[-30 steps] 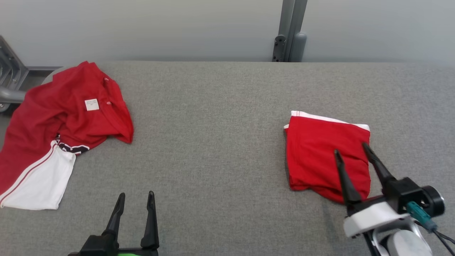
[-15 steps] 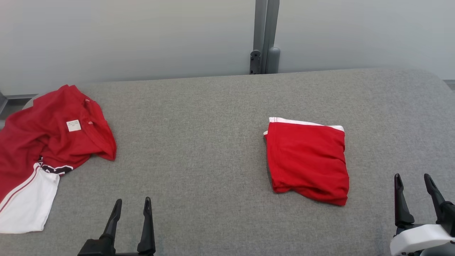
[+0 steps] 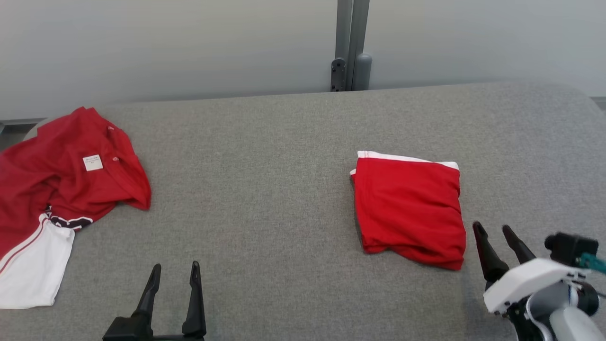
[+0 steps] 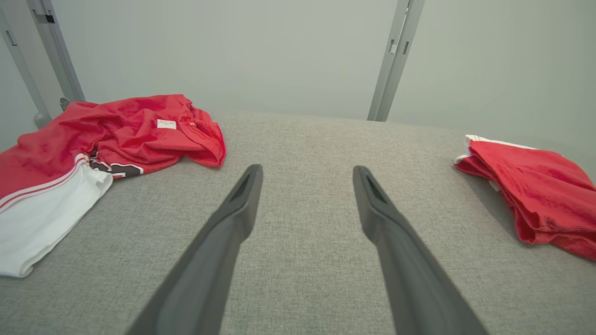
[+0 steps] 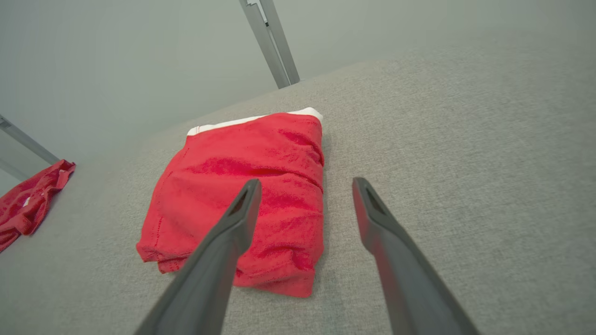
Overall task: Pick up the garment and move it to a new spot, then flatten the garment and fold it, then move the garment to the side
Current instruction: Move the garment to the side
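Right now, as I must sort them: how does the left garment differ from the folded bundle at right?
The garment lies crumpled and spread; the folded bundle is a compact rectangle. The garment bares a white label and sleeve; the bundle, a thin white edge. Both are red.

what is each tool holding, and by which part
Nothing is held: the left tool and right tool are open and empty, the right beside the folded red bundle.

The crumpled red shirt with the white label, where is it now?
In the head view the garment lies at the far left edge of the table, ahead and left of the left gripper, apart from the folded red bundle.
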Robot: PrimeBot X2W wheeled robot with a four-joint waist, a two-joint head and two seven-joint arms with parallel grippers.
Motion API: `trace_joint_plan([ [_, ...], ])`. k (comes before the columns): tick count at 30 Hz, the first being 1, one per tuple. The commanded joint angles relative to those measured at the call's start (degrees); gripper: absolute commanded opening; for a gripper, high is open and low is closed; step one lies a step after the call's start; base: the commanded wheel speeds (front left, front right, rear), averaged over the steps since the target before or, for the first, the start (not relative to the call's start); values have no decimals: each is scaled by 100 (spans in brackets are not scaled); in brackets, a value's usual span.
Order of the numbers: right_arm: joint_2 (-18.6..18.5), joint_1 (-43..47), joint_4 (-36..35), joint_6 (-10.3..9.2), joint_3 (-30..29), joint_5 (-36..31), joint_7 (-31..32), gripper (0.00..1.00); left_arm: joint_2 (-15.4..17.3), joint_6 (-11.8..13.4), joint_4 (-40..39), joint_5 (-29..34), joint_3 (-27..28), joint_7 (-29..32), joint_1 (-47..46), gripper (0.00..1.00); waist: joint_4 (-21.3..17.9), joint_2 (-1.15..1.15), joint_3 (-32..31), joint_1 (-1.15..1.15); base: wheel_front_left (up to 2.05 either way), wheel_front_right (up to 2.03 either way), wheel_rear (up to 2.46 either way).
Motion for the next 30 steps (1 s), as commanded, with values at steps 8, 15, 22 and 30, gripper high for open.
trace_joint_plan([
  [8,-552,-1032,574,-2,158,971,1875,100,9,-73,23,37,-129,-1,-391,100,205,0,563,0,0,0,0],
  [15,-614,-1496,1161,-2,124,1132,1924,100,9,-67,50,-17,-215,-1,-562,100,411,0,783,0,0,0,0],
  [22,-527,-1876,1494,-2,352,1700,2110,92,9,-73,41,-13,-251,-1,-679,100,473,0,986,0,0,0,0],
  [30,-1281,-2246,1153,-2,671,2159,2281,0,8,-98,-129,47,-278,-1,-878,100,-12,0,1489,0,0,0,0],
])
